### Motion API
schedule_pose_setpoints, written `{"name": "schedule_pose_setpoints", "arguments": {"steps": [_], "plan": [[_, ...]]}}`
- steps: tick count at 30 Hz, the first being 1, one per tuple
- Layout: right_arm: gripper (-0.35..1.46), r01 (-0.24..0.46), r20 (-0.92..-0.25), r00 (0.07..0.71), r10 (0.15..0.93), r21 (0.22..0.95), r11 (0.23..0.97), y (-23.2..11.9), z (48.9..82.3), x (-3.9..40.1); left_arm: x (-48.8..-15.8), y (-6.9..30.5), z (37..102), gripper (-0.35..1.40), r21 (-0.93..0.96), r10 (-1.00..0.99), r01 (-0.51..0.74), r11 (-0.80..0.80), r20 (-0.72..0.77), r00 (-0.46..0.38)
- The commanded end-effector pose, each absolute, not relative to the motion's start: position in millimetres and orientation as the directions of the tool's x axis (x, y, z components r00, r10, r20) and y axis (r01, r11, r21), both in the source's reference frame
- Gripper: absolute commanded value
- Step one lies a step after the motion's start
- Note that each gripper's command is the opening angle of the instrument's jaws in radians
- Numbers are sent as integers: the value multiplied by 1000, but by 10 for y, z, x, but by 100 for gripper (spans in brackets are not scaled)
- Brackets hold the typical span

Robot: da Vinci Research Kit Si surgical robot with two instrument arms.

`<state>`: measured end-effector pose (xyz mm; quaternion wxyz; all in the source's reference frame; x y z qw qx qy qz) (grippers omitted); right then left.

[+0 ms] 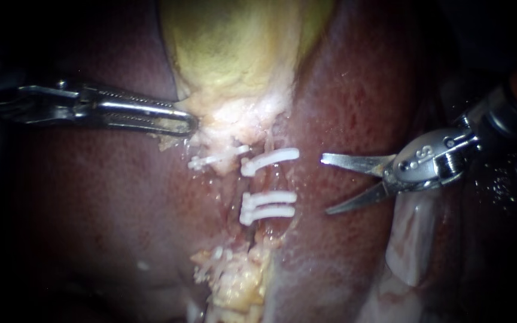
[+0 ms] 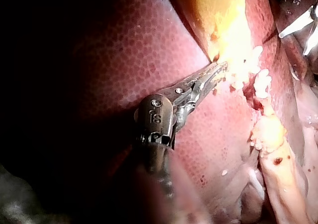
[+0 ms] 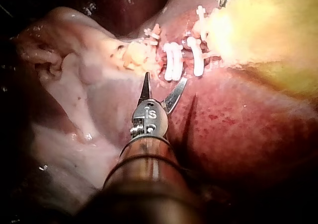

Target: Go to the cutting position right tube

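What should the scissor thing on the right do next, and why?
Probably ease the right instrument forward: its open blades hang short of the tube, level with the gap between the upper clip and the lower pair, where a cut would go.

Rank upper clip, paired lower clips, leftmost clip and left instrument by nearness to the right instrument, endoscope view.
1. Upper clip and paired lower clips, just left of the right instrument: too close to call.
2. Leftmost clip, beyond them.
3. Left instrument, farthest, beside the gallbladder.
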<state>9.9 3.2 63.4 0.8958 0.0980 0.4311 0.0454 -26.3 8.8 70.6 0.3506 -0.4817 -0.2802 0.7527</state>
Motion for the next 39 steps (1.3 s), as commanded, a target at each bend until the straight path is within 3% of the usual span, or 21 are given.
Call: {"name": "schedule_pose_setpoints", "arguments": {"steps": [1,17,32,39], "plan": [[131,3,-763,624,166,215,977,32,634,98,-263,88,705,-35,-760,797,-257,-597,-529,-290],[131,2,-763,624,166,214,977,31,634,100,-214,113,625,-35,-758,807,-276,-590,-553,-207],[131,30,-776,609,163,228,973,22,638,117,-216,108,596,-35,-753,803,-279,-596,-565,-190],[129,5,-762,598,249,315,949,5,655,142,-216,108,596,-35,-753,803,-279,-596,-565,-190]]}}
